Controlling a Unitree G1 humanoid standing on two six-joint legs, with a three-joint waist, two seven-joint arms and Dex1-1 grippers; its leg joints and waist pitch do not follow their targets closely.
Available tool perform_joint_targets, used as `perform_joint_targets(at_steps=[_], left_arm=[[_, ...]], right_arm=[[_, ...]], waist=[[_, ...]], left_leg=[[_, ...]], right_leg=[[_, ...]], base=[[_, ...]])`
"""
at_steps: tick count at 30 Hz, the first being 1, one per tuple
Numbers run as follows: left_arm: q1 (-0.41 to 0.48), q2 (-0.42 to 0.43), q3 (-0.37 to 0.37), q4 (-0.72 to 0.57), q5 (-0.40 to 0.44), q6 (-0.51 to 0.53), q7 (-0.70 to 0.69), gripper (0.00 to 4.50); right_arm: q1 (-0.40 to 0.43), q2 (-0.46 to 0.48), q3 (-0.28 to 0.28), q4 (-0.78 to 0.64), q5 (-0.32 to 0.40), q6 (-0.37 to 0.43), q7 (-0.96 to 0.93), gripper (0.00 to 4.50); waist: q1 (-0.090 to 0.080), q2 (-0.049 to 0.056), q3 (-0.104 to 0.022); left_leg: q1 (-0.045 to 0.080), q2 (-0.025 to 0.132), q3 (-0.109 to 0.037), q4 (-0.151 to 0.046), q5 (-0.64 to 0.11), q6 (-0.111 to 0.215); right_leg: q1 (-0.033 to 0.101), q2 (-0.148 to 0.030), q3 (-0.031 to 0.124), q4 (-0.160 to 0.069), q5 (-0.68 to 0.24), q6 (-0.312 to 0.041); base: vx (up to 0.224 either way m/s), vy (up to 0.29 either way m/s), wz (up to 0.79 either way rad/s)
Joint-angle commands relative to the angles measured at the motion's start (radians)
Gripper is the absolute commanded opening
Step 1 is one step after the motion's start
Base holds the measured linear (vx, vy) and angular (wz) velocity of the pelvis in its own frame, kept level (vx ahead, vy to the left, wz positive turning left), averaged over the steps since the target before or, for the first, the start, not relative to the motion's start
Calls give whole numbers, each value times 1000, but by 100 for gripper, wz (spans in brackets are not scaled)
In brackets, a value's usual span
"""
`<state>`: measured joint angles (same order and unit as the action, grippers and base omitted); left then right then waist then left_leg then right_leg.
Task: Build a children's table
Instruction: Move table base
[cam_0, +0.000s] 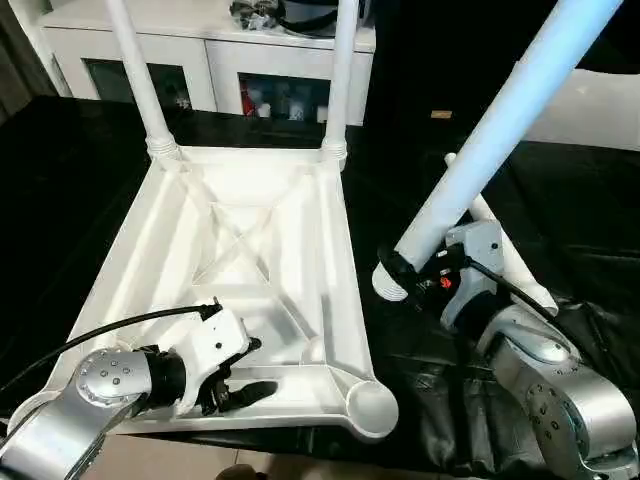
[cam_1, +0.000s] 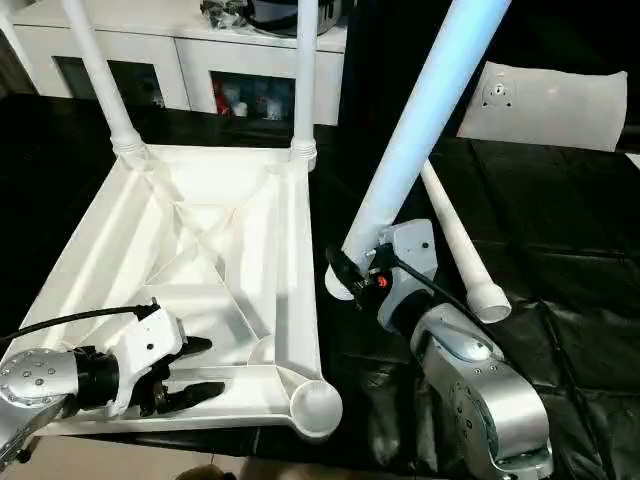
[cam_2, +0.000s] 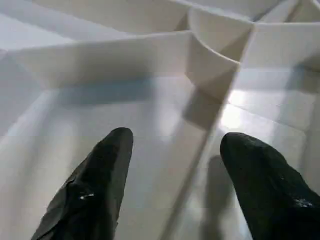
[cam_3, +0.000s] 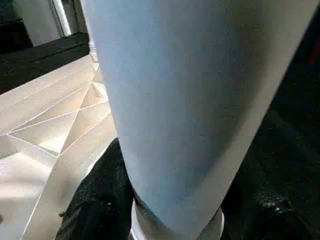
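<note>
White ribbed table top (cam_0: 250, 250), two legs (cam_0: 140, 85) upright.

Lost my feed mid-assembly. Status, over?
Left tool open over upturned tabletop, near edge. Right tool clamps third leg, tilted, off socket. Two legs seated. Fourth leg lies on black cloth.

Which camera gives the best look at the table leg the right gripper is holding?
The left eye view: the held leg runs its length from the right gripper up past the picture's top. The right eye view shows much the same. The right wrist view sees a close stretch of its shaft, and the left wrist view looks at the tabletop underside.
</note>
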<state>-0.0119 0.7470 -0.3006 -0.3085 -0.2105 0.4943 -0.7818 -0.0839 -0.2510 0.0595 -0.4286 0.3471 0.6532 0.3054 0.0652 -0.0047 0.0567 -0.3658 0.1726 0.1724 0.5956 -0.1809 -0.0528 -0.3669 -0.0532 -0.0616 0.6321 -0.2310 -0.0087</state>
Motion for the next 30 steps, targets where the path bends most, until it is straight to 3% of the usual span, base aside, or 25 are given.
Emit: perform_joint_targets(at_steps=[1, 4, 8, 14, 18, 23, 27, 30], left_arm=[[-31, -11, -13, 30, 22, -4, 7, 286], [-58, -35, -16, 78, 30, -11, 4, 249], [-80, -53, -17, 119, 36, -23, 1, 236], [-151, -134, 35, 210, 22, 36, 78, 180], [-186, -172, 62, 244, 18, 60, 119, 160], [-226, -204, 72, 288, 40, 42, 146, 129], [-256, -221, 72, 315, 47, 18, 146, 101], [-276, -217, 64, 341, 61, -81, 120, 78]], right_arm=[[9, -8, 15, -2, -9, -13, 9, 193], [15, -8, 19, -1, -14, -17, 12, 193], [15, -8, 19, 3, -18, -20, 13, 193], [9, -6, 6, 2, -15, -25, 7, 193], [0, -8, -5, 8, -16, -28, 5, 193], [-7, -13, -13, 13, -15, -30, 5, 193], [-18, -19, -19, 19, -16, -31, 6, 193], [-26, -20, -27, 24, -15, -31, 5, 193]], waist=[[1, 10, -49], [3, 11, -49], [4, 9, -49], [7, 12, -49], [6, 8, -51], [-5, 2, -56], [-5, 5, -60], [-6, 3, -60]], left_leg=[[20, 54, -26, -83, -277, -53], [19, 53, -26, -82, -277, -53], [20, 55, -28, -83, -292, -52], [25, 55, -27, -81, -305, -58], [17, 54, -29, -81, -284, -51], [9, 53, -27, -75, -221, -31], [8, 52, -25, -71, -179, -17], [6, 51, -24, -70, -162, -8]], right_leg=[[15, -85, 65, -90, -258, -124], [15, -87, 64, -92, -267, -123], [15, -90, 65, -95, -301, -117], [11, -90, 64, -97, -314, -120], [18, -92, 63, -97, -310, -117], [25, -90, 62, -90, -221, -136], [27, -88, 61, -85, -154, -149], [29, -87, 60, -85, -131, -151]], base=[[0, 0, 0], [0, 0, 0], [0, 0, 0], [0, 0, 0], [0, 0, 0], [0, 0, 0], [0, 0, 0], [0, 0, 0]])
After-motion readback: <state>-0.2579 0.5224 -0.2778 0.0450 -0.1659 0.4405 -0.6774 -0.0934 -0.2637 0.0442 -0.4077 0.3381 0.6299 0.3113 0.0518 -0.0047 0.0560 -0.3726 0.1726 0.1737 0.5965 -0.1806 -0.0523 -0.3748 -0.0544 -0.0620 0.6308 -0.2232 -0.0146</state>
